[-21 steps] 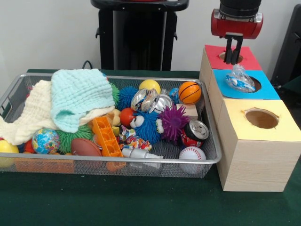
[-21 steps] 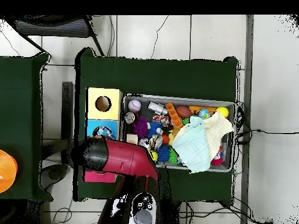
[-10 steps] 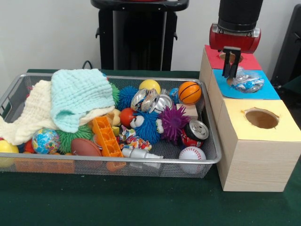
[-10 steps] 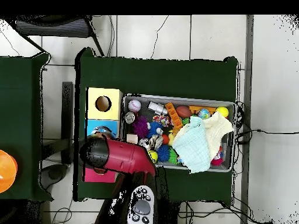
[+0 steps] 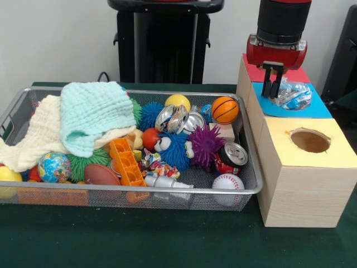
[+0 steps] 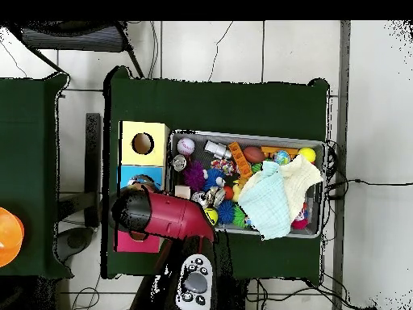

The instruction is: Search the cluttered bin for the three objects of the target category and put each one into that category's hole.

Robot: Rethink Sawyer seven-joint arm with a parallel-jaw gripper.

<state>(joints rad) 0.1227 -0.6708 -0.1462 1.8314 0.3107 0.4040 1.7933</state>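
My gripper (image 5: 273,89) hangs over the near-left part of the blue box top (image 5: 321,107), its fingers close together and holding nothing. A crumpled clear plastic piece with blue print (image 5: 293,95) lies right beside the fingertips, over the blue box's hole and covering most of it. Crushed silver cans (image 5: 178,118) and a red drink can (image 5: 230,156) lie among the toys in the wire bin (image 5: 167,191). In the overhead view the red arm (image 6: 165,216) covers the gripper and part of the blue box (image 6: 129,174).
The red box (image 5: 298,74) stands behind the blue one, and the yellow box (image 5: 337,153) with its open hole stands in front. Balls, spiky toys, an orange block (image 5: 125,162) and two cloths (image 5: 89,114) fill the bin.
The gripper came lower over the blue box top. The plastic piece shifted a little to the right on the blue top.
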